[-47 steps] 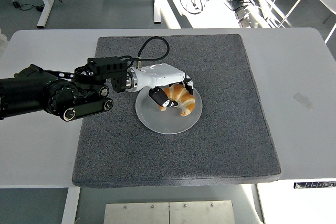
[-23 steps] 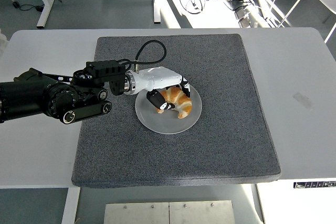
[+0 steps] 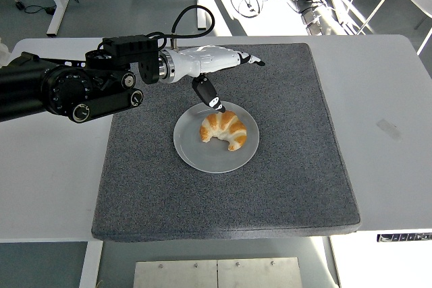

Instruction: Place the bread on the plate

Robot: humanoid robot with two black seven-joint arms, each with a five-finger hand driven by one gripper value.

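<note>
The left hand [image 3: 214, 71] has its fingers [image 3: 250, 59] spread apart and holds nothing, the thumb pointing down toward the plate's far rim, the others stretched to the right above the grey mat [image 3: 283, 187]. The hand hovers just beyond the croissant [image 3: 224, 129], clear of it. The croissant lies on the round grey plate [image 3: 202, 156] in the middle of the mat, on the white table [image 3: 385, 106]

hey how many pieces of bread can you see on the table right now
1. A single croissant lies on the grey plate in the middle of the grey mat, just below the open left hand. Nothing on the table looks able to hide another.
</note>
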